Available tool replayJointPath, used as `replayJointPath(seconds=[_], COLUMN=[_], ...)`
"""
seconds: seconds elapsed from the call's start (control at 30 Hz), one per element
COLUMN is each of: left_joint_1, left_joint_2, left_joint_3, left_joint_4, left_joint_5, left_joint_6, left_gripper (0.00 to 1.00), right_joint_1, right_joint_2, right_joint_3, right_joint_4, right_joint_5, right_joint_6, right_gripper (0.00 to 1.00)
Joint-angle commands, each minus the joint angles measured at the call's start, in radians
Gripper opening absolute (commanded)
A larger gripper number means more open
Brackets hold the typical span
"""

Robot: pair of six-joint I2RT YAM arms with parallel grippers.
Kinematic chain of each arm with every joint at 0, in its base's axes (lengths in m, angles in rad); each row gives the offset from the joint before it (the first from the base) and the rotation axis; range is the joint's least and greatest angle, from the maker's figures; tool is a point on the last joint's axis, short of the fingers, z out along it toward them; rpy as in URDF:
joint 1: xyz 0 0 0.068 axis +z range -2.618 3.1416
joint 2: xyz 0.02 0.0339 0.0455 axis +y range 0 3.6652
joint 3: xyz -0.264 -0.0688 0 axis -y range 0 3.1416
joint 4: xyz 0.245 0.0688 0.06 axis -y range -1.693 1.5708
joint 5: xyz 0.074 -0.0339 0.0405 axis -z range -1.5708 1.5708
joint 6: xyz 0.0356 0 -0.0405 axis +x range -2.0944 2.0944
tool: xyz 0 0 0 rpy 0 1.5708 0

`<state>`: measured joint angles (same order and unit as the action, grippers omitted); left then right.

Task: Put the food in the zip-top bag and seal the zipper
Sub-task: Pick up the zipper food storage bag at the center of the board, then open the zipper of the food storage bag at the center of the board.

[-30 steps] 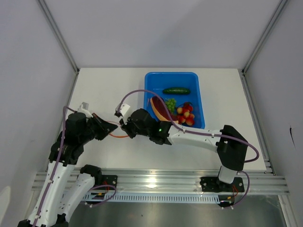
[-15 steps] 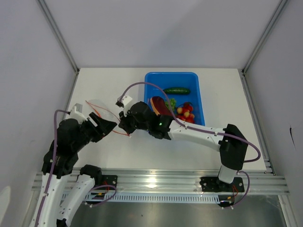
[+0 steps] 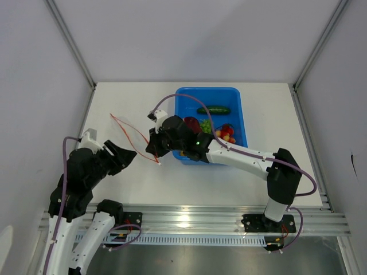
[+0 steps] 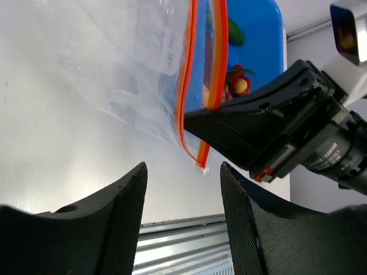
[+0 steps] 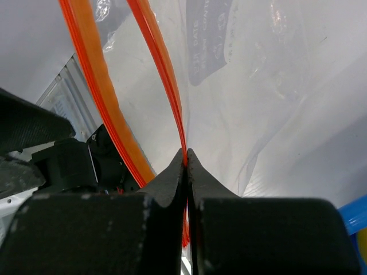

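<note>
White flat table [image 3: 189, 186]: walled left, back and right by grey panels, closed at the near edge by a metal rail [image 3: 189, 220]; bare surface along the left side and across the near half. Blue rectangular plastic bin [image 3: 186, 98]: set toward the back, right of centre, close to the back wall. Clear crinkly zip-top bag [image 4: 114, 63]: held just left of the bin, mouth parted, its thin orange-red zipper strip [image 5: 102, 91] split into two lips. Right gripper [image 5: 184, 153]: fingers pressed together, clamped on one lip of the strip; other lip free beside it. Left gripper [image 4: 182, 167]: fingers wide apart, holding nothing, near the strip's corner, no contact seen. Food, all in the bin: dark green cucumber [image 3: 213, 110] toward the back wall; red-brown meat slice [image 3: 192, 123]; green grape bunch [image 3: 205, 124]; small red fruits [image 3: 227, 133] at the right side.
</note>
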<state>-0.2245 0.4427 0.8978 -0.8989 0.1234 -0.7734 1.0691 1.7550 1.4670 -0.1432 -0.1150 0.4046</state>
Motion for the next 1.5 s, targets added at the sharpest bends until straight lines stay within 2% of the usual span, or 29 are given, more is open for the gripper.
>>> replayJointPath(seconds=[0.0,0.37,0.57,0.77,0.87,0.9,0.97,1.0,1.07,1.27,1.47], left_joint_1=[-0.004,-0.004,-0.004,-0.004,-0.006,-0.006,-0.004,-0.004,-0.004,-0.004,-0.004], left_joint_2=[0.050,0.163,0.226,0.255,0.277,0.286,0.309,0.312,0.309,0.277,0.272], left_joint_3=[0.016,-0.007,0.001,0.021,0.036,0.041,0.058,0.061,0.072,0.136,0.190], left_joint_4=[0.061,0.169,0.204,0.236,0.232,0.226,0.207,0.203,0.189,0.081,0.002], left_joint_5=[-0.022,-0.047,-0.071,-0.050,-0.065,-0.068,-0.068,-0.067,-0.076,-0.111,-0.099], left_joint_6=[0.034,0.062,0.094,0.103,0.126,0.132,0.151,0.157,0.175,0.269,0.330], left_gripper=[0.57,0.57,0.52,0.52,0.45,0.34,0.24,0.14,0.01,0.01,0.01], right_joint_1=[0.006,0.012,0.012,0.009,0.011,0.009,0.009,0.005,-0.003,-0.076,-0.175], right_joint_2=[-0.054,-0.084,-0.098,-0.094,-0.091,-0.092,-0.091,-0.091,-0.086,-0.089,-0.086], right_joint_3=[0.029,0.023,0.016,0.012,0.012,0.012,0.012,0.012,0.012,-0.020,-0.057], right_joint_4=[0.001,0.004,0.005,0.001,0.002,0.004,0.007,0.007,-0.004,-0.025,-0.019], right_joint_5=[-0.017,-0.018,-0.028,-0.032,-0.035,-0.035,-0.038,-0.041,-0.038,-0.046,-0.117], right_joint_6=[0.019,0.034,0.043,0.048,0.053,0.054,0.057,0.063,0.074,0.132,0.192], right_gripper=[0.00,0.00,0.00,0.00,0.00,0.00,0.00,0.00,0.00,0.00,0.00])
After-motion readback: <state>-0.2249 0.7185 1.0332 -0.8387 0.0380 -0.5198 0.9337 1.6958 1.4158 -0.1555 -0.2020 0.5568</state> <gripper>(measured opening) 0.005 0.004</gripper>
